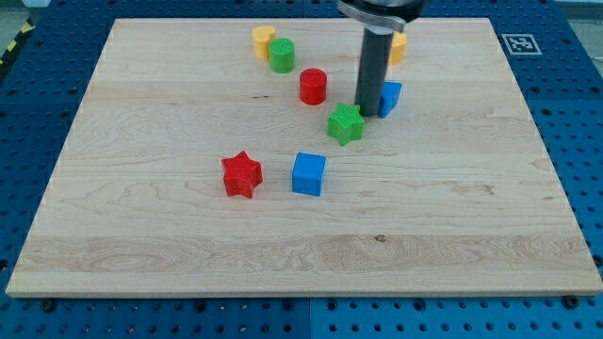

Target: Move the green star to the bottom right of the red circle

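The one camera view looks down on a pale wooden board [301, 245] lying on a blue pegged table [584, 113]. The arm carries no claw, so there is nothing to call wide, narrow or holding; it ends in a dark rod coming down from the top of the frame, right of centre. My tip [368, 114] sits on the board just at the upper right edge of the green star [346, 123], touching it or very nearly; the exact contact cannot be made out.

The green star lies a little above the middle of the frame, below and to the right of the red circle [313, 86], close to it but apart. Just right of the rod, partly hidden behind it, is a blue block [390, 97] whose shape is unclear. Above that, at the rod's right, a yellow block [399, 46] peeks out.

In the upper middle, a yellow block [264, 41] and a green circle [282, 56] stand side by side, touching. Left of centre lie a red star [241, 174] and, to its right, a blue cube [308, 174], apart from each other.
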